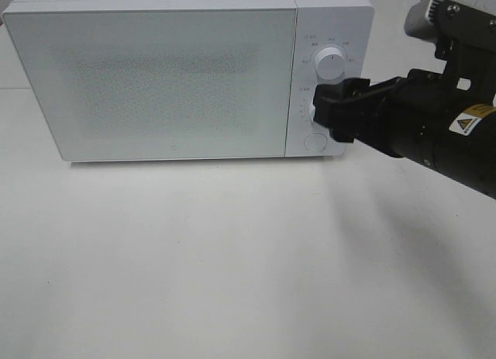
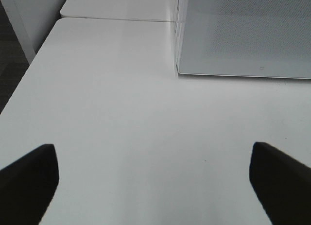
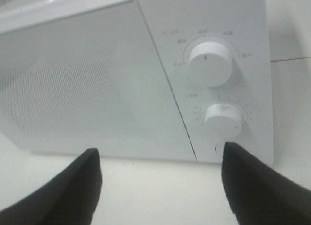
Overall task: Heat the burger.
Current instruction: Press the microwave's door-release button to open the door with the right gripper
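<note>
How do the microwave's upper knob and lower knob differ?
The upper knob is larger than the lower knob. The upper knob bears a red mark; the lower knob shows none. In the high view the right gripper partly covers the lower knob only. Both are white and round.

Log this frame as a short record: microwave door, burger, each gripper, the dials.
microwave: white, on the table
door: closed
burger: not visible in any view
left gripper: open, empty, above the table
right gripper: open, empty, in front of the lower knob, not closed on it
upper knob: clear of both grippers
</note>
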Controlling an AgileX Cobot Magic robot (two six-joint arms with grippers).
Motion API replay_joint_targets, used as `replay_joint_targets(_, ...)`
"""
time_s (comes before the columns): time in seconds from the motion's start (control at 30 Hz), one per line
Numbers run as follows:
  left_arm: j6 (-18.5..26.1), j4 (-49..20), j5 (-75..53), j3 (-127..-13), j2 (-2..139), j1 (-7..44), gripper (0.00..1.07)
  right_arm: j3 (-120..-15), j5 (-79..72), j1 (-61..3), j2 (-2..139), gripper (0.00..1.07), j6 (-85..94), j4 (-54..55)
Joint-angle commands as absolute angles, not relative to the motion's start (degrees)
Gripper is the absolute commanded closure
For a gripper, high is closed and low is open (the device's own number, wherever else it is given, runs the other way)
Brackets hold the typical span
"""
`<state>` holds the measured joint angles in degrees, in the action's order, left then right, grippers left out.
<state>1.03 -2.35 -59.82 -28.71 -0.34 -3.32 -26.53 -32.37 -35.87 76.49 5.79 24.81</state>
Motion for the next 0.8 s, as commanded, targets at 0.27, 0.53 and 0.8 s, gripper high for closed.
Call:
replay_joint_targets(0.27, 1.3, -2.6, -59.4, -28.5, -1.7, -3.3, 0.07, -26.6, -3.8, -35.5, 66.0, 0.34, 24.4, 29.7)
replay_joint_targets(0.53, 1.3, -2.6, -59.4, -28.5, -1.7, -3.3, 0.07, -27.5, 12.8, -35.5, 60.3, 0.34, 21.3, 20.4)
replay_joint_targets(0.8, 1.3, -2.6, -59.4, -28.5, -1.7, -3.3, 0.07, -38.2, 45.4, -35.5, 53.2, 0.34, -1.0, -6.1)
